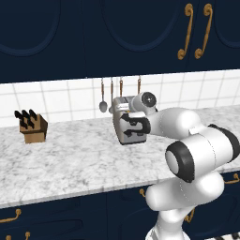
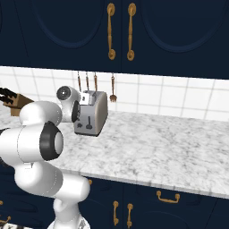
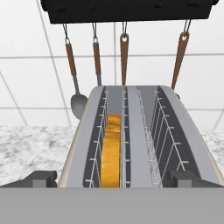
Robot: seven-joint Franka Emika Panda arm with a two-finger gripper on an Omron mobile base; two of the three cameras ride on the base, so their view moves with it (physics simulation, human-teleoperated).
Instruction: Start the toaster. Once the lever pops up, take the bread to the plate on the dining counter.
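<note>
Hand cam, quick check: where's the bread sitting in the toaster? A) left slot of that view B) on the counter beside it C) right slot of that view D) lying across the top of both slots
A: in the hand view the bread stands on edge inside the left slot of the toaster, its golden crust between the wire guides, while the right slot holds only bare wire.

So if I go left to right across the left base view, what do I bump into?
Knife block → hanging spoon → toaster → robot arm's big white elbow → gold cabinet handles, up high.
</note>
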